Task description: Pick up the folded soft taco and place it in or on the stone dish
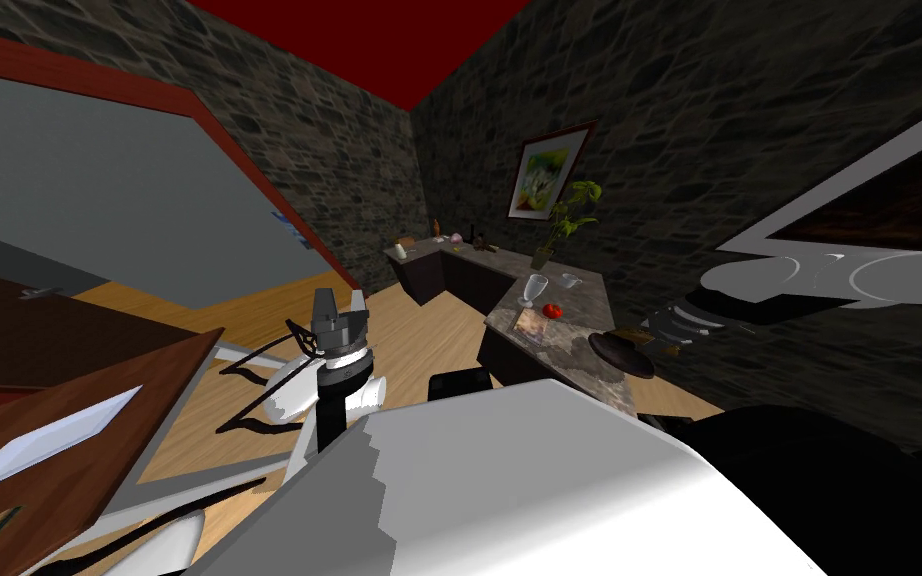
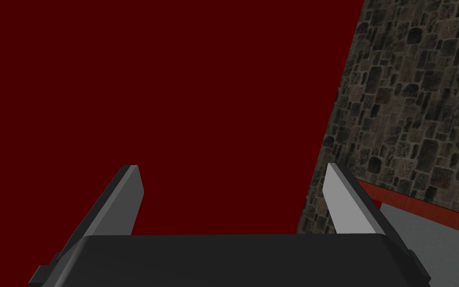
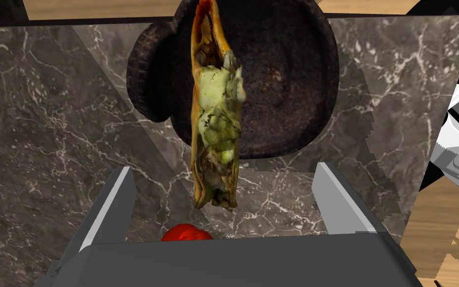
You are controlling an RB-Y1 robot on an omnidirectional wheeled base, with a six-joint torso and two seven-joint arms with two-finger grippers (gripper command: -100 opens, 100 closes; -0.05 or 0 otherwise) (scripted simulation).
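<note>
On the marble desk [image 3: 49, 124] at the robot's right side there is one dark, round stone dish [image 3: 283, 84] near the desk's edge. One folded taco [image 3: 216, 124], a tan shell with pale green filling, shows in the right wrist view between the blades of the right jaws. These jaws stand wide open, and neither blade touches the shell. The taco's far end lies over the dish and its near end over the marble. Whether it rests there or hangs in the air cannot be told. One red tomato [image 3: 187, 233] sits close by the jaws' dark body. Further along the desk stand two glasses: one glass [image 1: 532, 290] just beside the tomato and a second glass [image 1: 571, 281] behind it. The left jaws are raised over the wooden floor [image 1: 419, 330], blades spread apart and holding nothing.
</note>
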